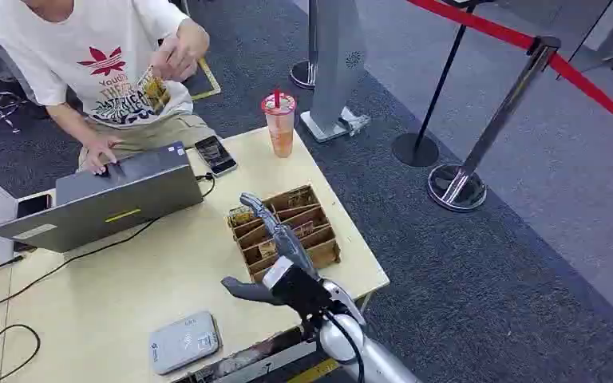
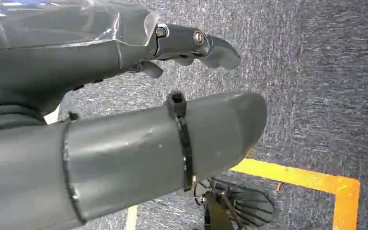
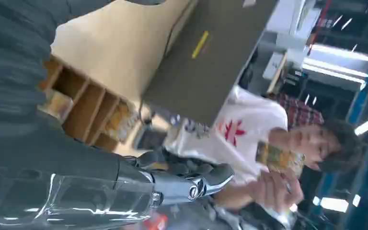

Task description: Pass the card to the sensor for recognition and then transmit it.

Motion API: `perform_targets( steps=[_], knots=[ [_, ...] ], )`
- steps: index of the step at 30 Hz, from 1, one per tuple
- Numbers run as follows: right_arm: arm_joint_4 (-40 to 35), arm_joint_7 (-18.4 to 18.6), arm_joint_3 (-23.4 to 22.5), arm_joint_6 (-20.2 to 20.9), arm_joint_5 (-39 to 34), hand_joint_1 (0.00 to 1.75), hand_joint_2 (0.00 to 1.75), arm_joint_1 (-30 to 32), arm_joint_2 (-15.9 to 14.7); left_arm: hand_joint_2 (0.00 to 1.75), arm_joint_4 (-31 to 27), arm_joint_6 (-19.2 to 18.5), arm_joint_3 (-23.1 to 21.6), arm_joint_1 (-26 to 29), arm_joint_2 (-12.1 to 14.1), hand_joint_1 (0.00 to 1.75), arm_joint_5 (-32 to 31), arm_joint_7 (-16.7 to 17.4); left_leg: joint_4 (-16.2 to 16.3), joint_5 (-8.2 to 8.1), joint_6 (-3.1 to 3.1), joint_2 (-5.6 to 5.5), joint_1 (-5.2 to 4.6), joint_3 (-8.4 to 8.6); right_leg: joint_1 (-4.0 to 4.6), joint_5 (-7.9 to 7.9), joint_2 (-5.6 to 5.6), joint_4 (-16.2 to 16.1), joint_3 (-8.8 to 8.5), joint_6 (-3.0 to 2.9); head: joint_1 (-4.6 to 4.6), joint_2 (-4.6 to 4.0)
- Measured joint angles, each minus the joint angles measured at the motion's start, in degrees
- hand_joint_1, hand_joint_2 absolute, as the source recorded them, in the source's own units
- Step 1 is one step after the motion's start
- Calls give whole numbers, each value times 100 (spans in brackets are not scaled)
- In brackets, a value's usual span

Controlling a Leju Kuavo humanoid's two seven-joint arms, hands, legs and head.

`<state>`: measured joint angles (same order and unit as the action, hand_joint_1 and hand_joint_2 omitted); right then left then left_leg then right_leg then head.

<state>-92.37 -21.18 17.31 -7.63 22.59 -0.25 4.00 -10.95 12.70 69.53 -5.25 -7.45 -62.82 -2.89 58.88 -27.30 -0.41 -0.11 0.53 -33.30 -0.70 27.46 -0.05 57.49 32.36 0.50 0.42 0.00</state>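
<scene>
My right hand (image 1: 283, 247) reaches over the wooden compartment box (image 1: 325, 252) on the table, fingers stretched out, thumb apart, nothing in it. Cards (image 1: 241, 215) stand in the box's slots. A seated person in a white shirt holds up one yellowish card (image 1: 153, 88) across the table; in the right wrist view that card (image 3: 278, 158) is beyond my fingertips (image 3: 215, 176). The white card reader (image 1: 183, 341) lies near the table's front edge, left of my arm. My left hand (image 2: 124, 96) hangs over grey carpet, fingers extended and empty.
A grey laptop (image 1: 120, 199) stands open before the person, with cables trailing left. A phone (image 1: 215, 154) and a drink cup (image 1: 279, 124) sit at the table's far edge. Stanchions (image 1: 456, 185) with red rope stand to the right. Yellow floor tape (image 2: 297, 177) crosses the carpet.
</scene>
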Motion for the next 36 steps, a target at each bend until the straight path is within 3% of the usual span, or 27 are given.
perform_targets(
  steps=[3, 8, 21, 36],
  knots=[
    [-37, -37, 48, -371, 671, 0, 175, -165, -11, 0, 0, -4, 0, 0, 0, 0, -24, -31, 0, 0, 0, 1, 0, 0, 0, 0, 1, 0, 0, 0, 0, 0],
    [-4, -46, 164, -650, 1240, 0, 175, -553, -55, 0, 0, -44, 0, -6, 0, 0, -81, -39, 0, 1, 0, 2, 0, 1, 0, -1, 1, 0, 0, 0, -2, 0],
    [464, -37, 470, -872, 1488, 0, 175, -1370, -177, 0, 0, -59, 0, -16, 2, 0, -59, -37, 0, 1, -1, 2, 0, -1, 0, -1, 1, 0, 1, 0, 0, 0],
    [1839, -2, 922, -1457, 1837, 0, 175, -2844, -197, 0, 0, -42, 0, -16, 7, 0, -11, -24, 0, 4, 0, 3, 0, 0, 0, -3, 2, 1, 1, -1, -2, 0]
  ],
)
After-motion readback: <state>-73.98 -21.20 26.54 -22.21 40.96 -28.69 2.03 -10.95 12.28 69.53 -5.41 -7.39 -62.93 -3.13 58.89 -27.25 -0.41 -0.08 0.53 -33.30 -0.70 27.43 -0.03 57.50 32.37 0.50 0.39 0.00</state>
